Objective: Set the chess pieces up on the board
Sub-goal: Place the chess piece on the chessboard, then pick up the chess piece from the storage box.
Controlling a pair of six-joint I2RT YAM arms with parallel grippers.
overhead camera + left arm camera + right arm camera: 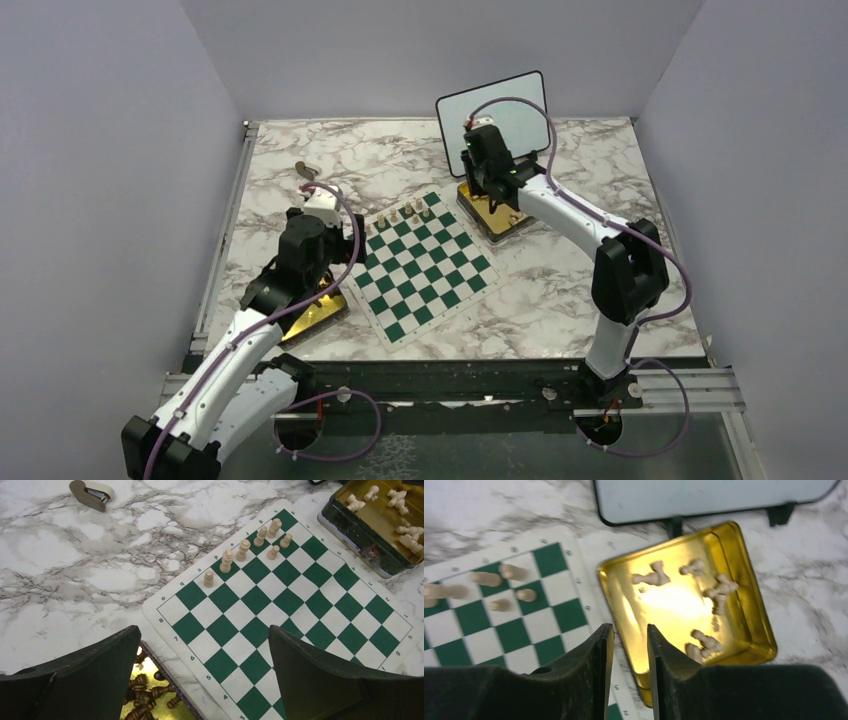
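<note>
Standing on the board (255,630), seven pale chess pieces (243,550).

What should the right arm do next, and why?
Probably lower the right gripper into the gold tin onto the nearest pale piece. Its jaws stand slightly apart and empty above the tin, loose pieces lie inside, and the board has only a few set.
</note>
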